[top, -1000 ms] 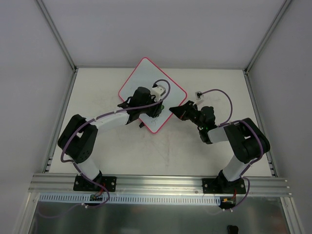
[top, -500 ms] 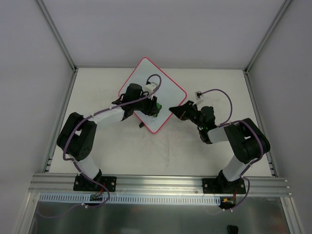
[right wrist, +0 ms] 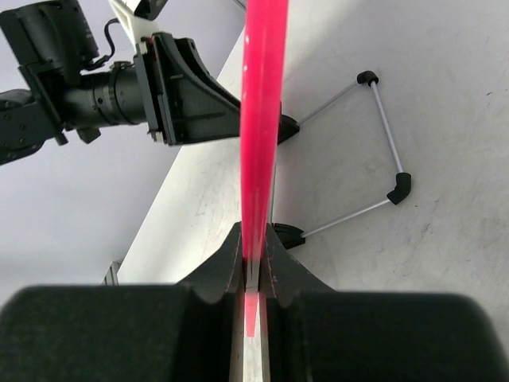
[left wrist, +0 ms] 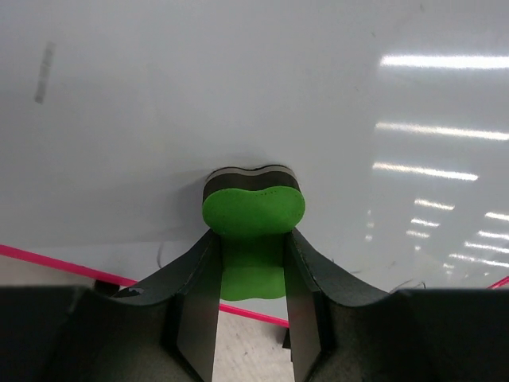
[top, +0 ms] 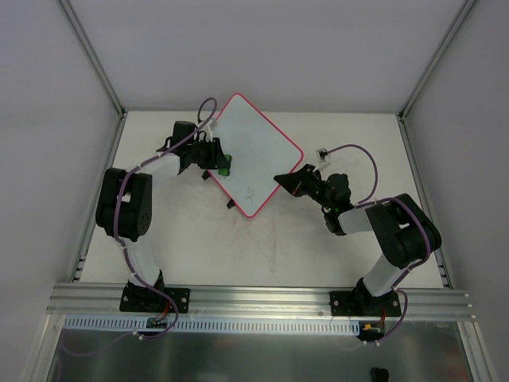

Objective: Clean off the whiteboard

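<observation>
– Now that the left claw (top: 218, 162) has slid over to the left side of the whiteboard (top: 262, 143), is the board clean?

– Not all of it. A second ago that claw was lower down, near the middle, over the dark writing. It has wiped across from there, but dark marks still show in that spot now.

– What is the claw holding?

– It pinches the green eraser (left wrist: 253, 213). Its two black fingers (left wrist: 195, 294) squeeze the sides. The end of the eraser looks pushed onto the white face, just inside the pink frame (left wrist: 48, 259).

– And the right claw (right wrist: 253, 259)?

– It has not moved. It stays pressed tight on the pink edge on the right side. I think that keeps the board from slipping while the other one rubs.

– Where is the board?

– It is on the table (top: 334, 239), toward the far side, turned like a diamond. One corner points back at the arms.

– So what is left to do?

– I see a small dark scribble (top: 249, 192) near that low corner. The eraser is well apart from it now. I think the left claw needs to come back down and rub there. After that, the job looks close to done.
</observation>
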{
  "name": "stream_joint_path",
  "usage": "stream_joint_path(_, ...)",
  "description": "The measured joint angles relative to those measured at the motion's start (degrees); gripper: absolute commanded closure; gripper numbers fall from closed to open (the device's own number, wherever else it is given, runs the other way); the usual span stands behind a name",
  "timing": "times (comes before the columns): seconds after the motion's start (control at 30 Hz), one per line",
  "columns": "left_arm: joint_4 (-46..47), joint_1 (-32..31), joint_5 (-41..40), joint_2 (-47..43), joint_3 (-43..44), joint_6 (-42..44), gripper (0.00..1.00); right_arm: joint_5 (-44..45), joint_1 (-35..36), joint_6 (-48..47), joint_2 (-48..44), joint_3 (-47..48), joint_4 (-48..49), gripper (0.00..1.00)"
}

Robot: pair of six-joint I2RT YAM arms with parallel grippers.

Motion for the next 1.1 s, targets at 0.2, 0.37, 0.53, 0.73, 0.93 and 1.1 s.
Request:
stream_joint_path(0.2,-0.6,4.9,1.6,5.1,6.3,-4.1,1.00,-0.3,0.1,0.0,0.0,0.2,0.2,1.00)
stream_joint_path(0.37,-1.0,7.3,1.5,8.0,9.6,-7.4,1.00,-0.4,0.2,0.0,0.0,0.2,0.2,1.00)
stream_joint_path(0.53,-1.7,8.6,1.0,9.9,13.4,-8.7,1.00,-0.4,0.3,-0.4,-0.1,0.2,0.2,1.00)
stream_joint_path(0.73,-4.4,9.1,-0.2,12.8,20.8,-9.2,1.00,-0.7,0.5,-1.4,-0.2,0.2,0.2,1.00)
stream_joint_path(0.93,-7.9,9.1,-0.4,14.5,27.6,-9.0,1.00,-1.2,0.6,-1.9,-0.3,0.2,0.3,1.00)
stream_joint_path(1.1,-9.1,9.1,-0.9,14.5,26.4,-9.0,1.00,-1.2,0.6,-1.9,-0.3,0.2,0.2,1.00)
